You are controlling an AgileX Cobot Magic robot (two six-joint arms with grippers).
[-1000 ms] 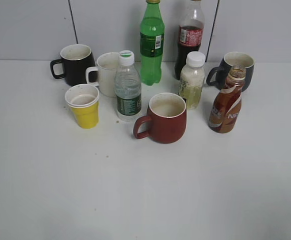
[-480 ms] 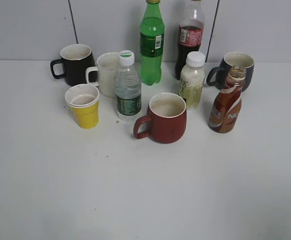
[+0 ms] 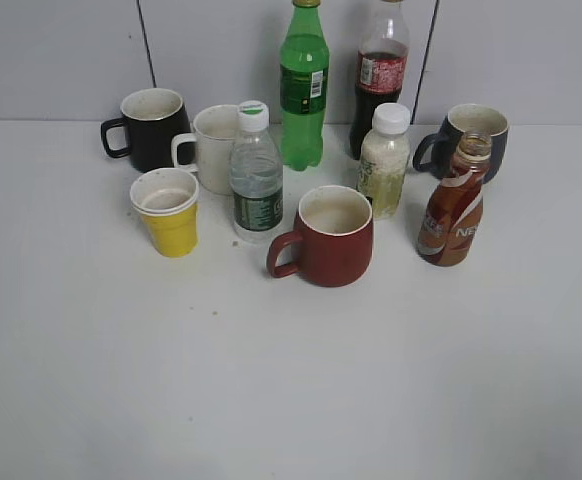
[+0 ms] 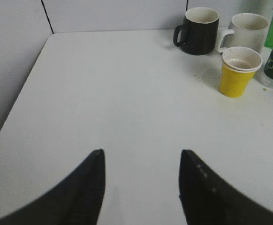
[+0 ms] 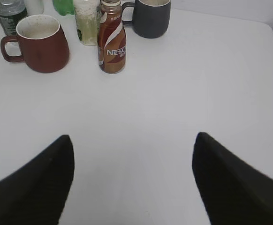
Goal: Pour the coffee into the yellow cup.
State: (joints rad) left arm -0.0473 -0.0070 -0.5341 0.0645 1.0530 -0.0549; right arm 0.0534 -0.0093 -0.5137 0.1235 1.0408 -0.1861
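Note:
The coffee bottle (image 3: 453,213) stands upright at the right of the table, brown with a white swirl label and no cap. It also shows in the right wrist view (image 5: 112,43), far ahead of my right gripper (image 5: 134,140), which is open and empty over bare table. The yellow cup (image 3: 167,212) stands at the left, white inside. In the left wrist view the cup (image 4: 238,71) is far ahead and to the right of my left gripper (image 4: 142,155), which is open and empty. Neither gripper shows in the exterior view.
A red mug (image 3: 329,237) stands mid-table, with a clear water bottle (image 3: 256,175), a white-capped bottle (image 3: 383,162), a green bottle (image 3: 303,85) and a cola bottle (image 3: 379,75) behind. A black mug (image 3: 151,129), a white mug (image 3: 211,147) and a dark grey mug (image 3: 471,137) line the back.

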